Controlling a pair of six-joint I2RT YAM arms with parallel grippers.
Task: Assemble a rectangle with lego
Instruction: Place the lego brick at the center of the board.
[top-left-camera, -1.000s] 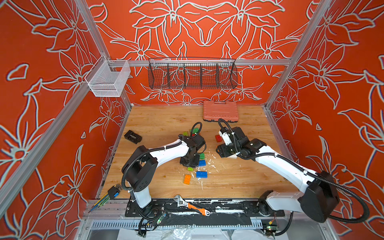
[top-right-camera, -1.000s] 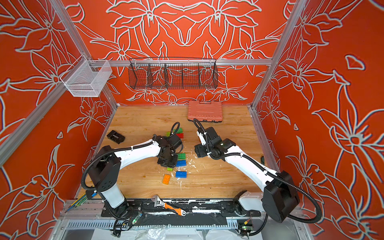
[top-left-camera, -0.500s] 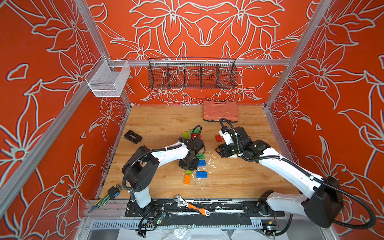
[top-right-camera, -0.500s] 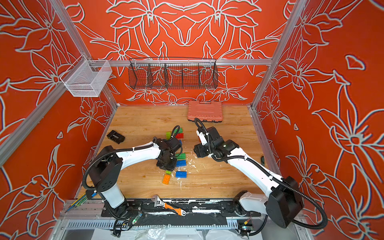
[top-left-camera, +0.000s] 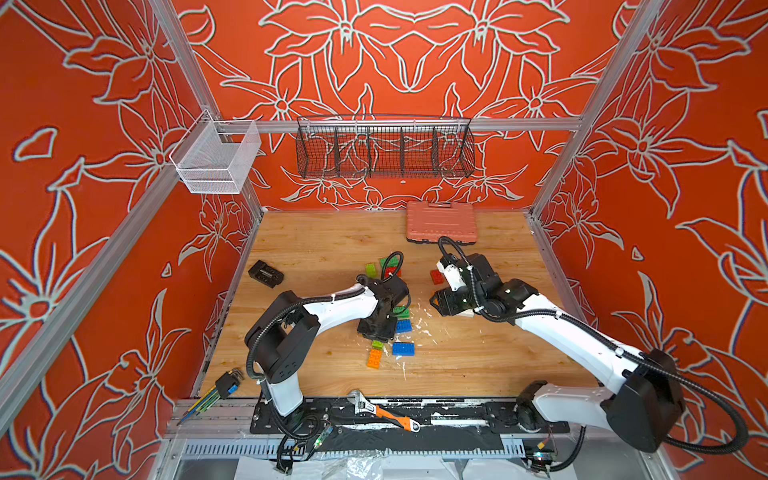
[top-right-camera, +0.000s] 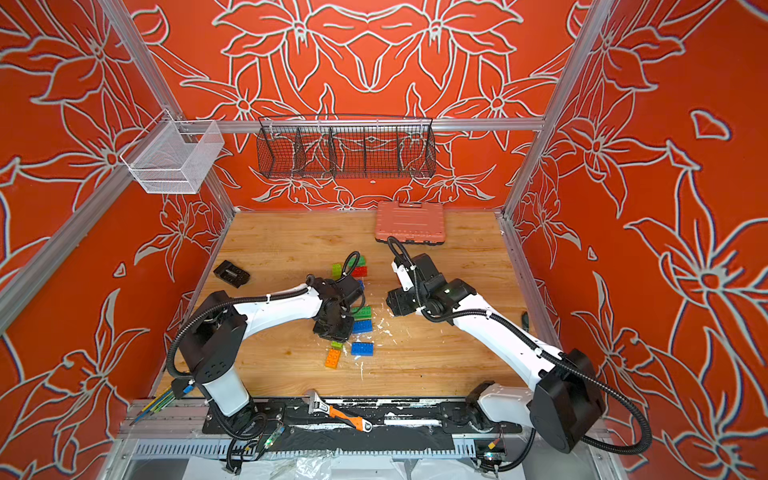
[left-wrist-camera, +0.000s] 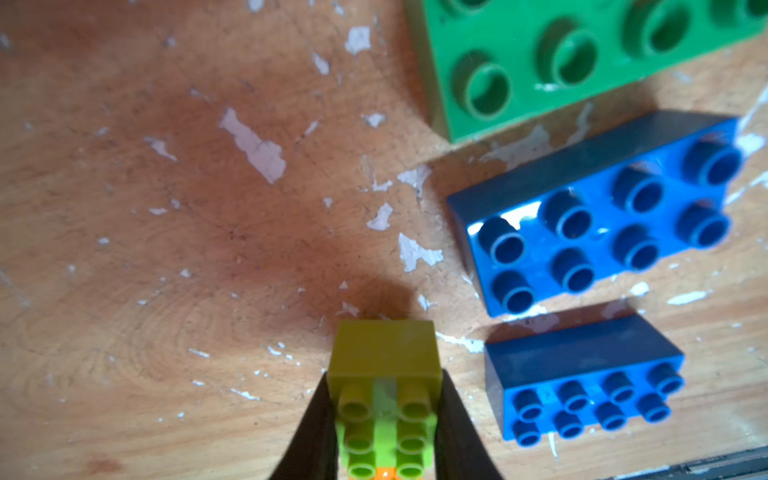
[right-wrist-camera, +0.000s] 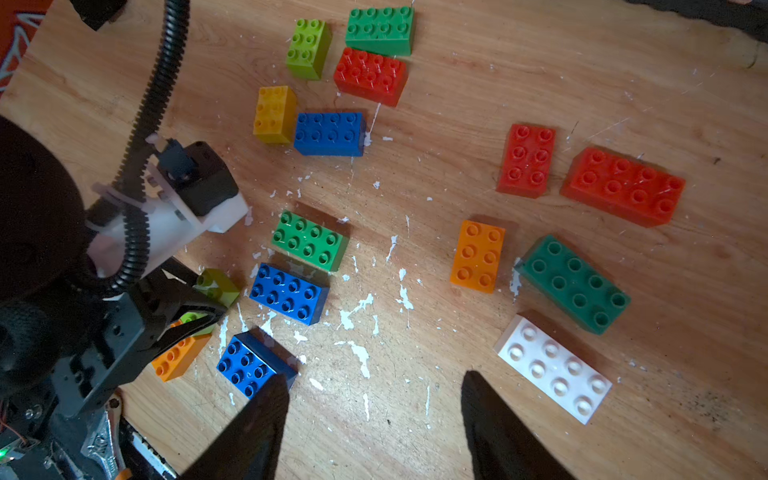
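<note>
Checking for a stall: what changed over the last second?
The left tool, shut on a small lime studded plastic brick, shifted slightly toward the near edge of the wooden table, by the orange studded brick. The right tool stayed open, empty, roughly in place; loose bricks unmoved.

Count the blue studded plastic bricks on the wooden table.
3 blue bricks: one next to the yellow brick, one beside the green brick, one near the left gripper. Others may be hidden.

We see the lego (right-wrist-camera: 309, 241) scattered studs-up on the surface (right-wrist-camera: 436, 145); a gripped lime brick (left-wrist-camera: 384, 365) sits nine o'clock of a blue brick (top-left-camera: 402, 326).
</note>
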